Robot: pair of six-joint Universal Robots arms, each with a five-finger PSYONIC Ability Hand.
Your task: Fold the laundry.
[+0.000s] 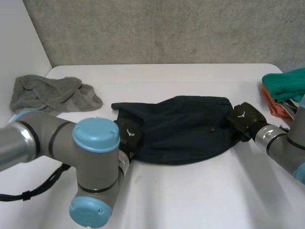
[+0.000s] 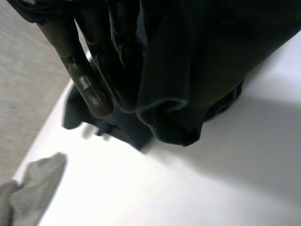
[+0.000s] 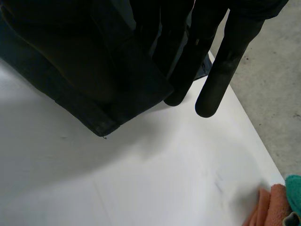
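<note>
White table (image 1: 190,191) fills most of what I see from the head camera, with a grey wall (image 1: 167,28) behind it. My job is the dark blue shorts (image 1: 186,129), and they lie in the middle of the table, spread out sideways between the two arms. The left hand (image 1: 128,132) is at the left end of the shorts. From the left wrist camera I see its fingers (image 2: 91,89) almost straight, pressed against a bunch of the dark cloth. That bunch hangs a little off the table with a shadow under it, so this hand is holding the cloth. The right hand (image 1: 243,117) is at the right end of the shorts, partway along the edge. From the right wrist camera I see its fingers (image 3: 218,80) long and straight, lying over the cloth and poking out past its edge. The edge there is lifted off the table too, so this hand also has hold of it. A crumpled grey towel (image 1: 52,93) sits far off at the back left. At the right edge of the table is a green cloth (image 1: 286,83) on top of an orange cloth (image 1: 276,107).
</note>
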